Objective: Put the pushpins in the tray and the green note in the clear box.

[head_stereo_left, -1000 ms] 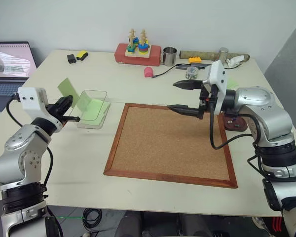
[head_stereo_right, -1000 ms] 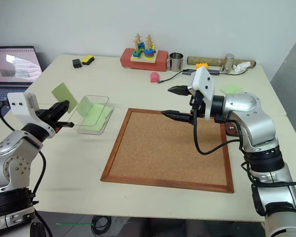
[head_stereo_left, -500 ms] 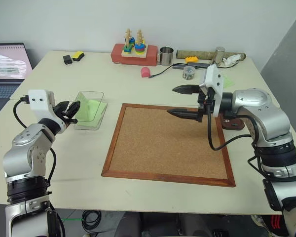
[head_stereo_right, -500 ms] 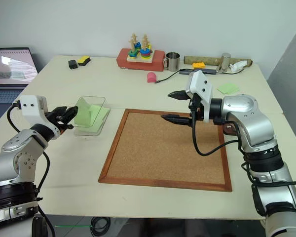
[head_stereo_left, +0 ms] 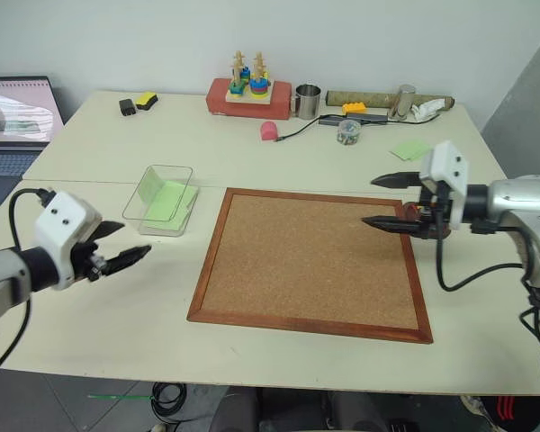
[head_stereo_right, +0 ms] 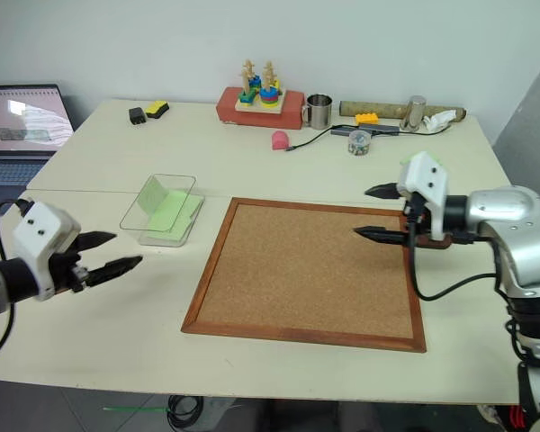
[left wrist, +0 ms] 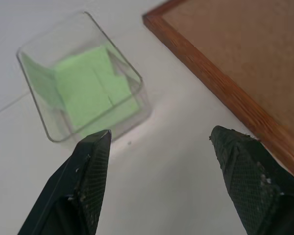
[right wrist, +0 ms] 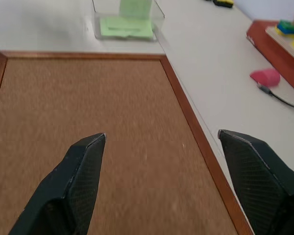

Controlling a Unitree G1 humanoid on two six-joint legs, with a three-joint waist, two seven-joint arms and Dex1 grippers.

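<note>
The clear box stands left of the cork board. Inside it the green note leans against a wall, above pale green paper lying flat on the floor. My left gripper hovers open and empty over the table, nearer me than the box and apart from it. My right gripper is open and empty above the board's far right edge. The dark reddish tray lies just beyond that edge, mostly hidden behind this gripper. The pushpins are hidden from me.
At the table's far edge sit a red stacking toy, a metal cup, a pink object, a small jar and cables. A loose green sheet lies far right. A laptop is at the left.
My left gripper opened, let the green note go into the clear box and drew back toward me. My right arm swung right, from over the board to its right edge.
</note>
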